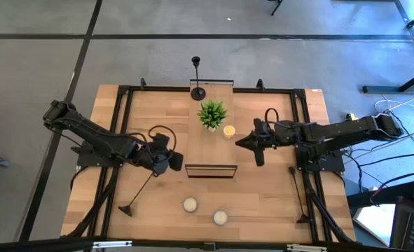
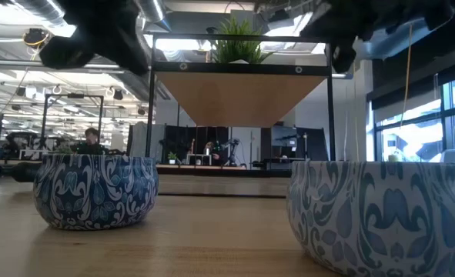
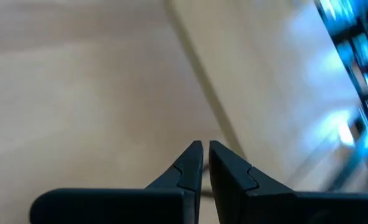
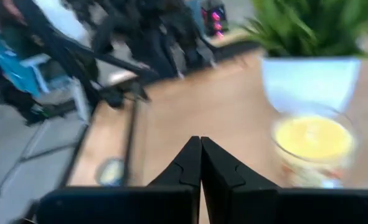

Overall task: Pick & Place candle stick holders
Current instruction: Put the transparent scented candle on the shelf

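One candle stick holder (image 1: 197, 78) stands on its round base at the table's far edge. A second candle stick holder (image 1: 138, 194) lies on the table, its rod's end under my left gripper (image 1: 176, 163), whose fingers (image 3: 205, 152) stand almost together high above it. A third thin black rod (image 1: 297, 194) shows by the right rail; whether it stands or lies, I cannot tell. My right gripper (image 1: 239, 143) is shut with nothing in it (image 4: 200, 144). It hangs just near-right of the yellow candle (image 1: 229, 131). My left gripper has nothing in it. The rod lies along the table from below the gripper toward the table's near-left corner.
A green potted plant (image 1: 212, 113) stands in the middle, toward the far edge. A black wire frame (image 1: 211, 171) stands at mid-table. Two white candles in blue patterned bowls (image 1: 190, 204) (image 1: 221, 217) sit near the front edge. Black rails (image 1: 122, 133) run along the table's sides.
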